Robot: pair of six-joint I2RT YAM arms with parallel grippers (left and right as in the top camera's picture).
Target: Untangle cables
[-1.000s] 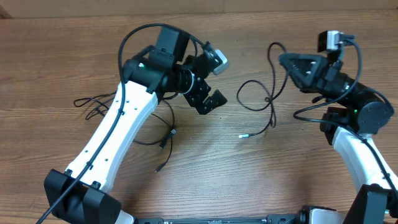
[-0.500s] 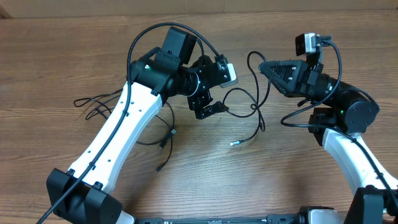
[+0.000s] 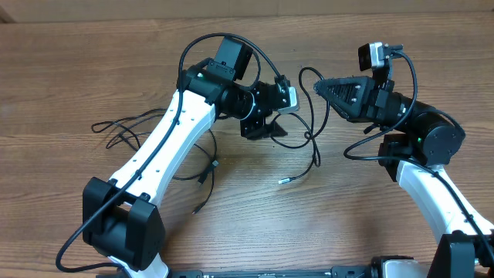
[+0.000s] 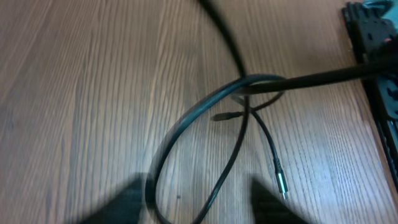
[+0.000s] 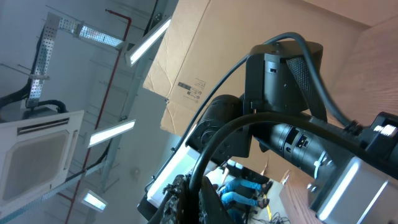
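While our right jaws pinched one cable (image 3: 318, 154) above the counter (image 3: 62, 62), its plug (image 3: 284, 181) hung above the wood. Our left jaws stood parted over its loop, holding nothing; other cables (image 3: 116, 131) lay beside our left arm.

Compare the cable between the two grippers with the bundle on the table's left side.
The middle cable hangs from the right gripper, fully lifted; the left bundle lies flat, ungripped. The middle cable is one strand ending in a silver plug; the left bundle is several crossing loops. Both are thin and black.
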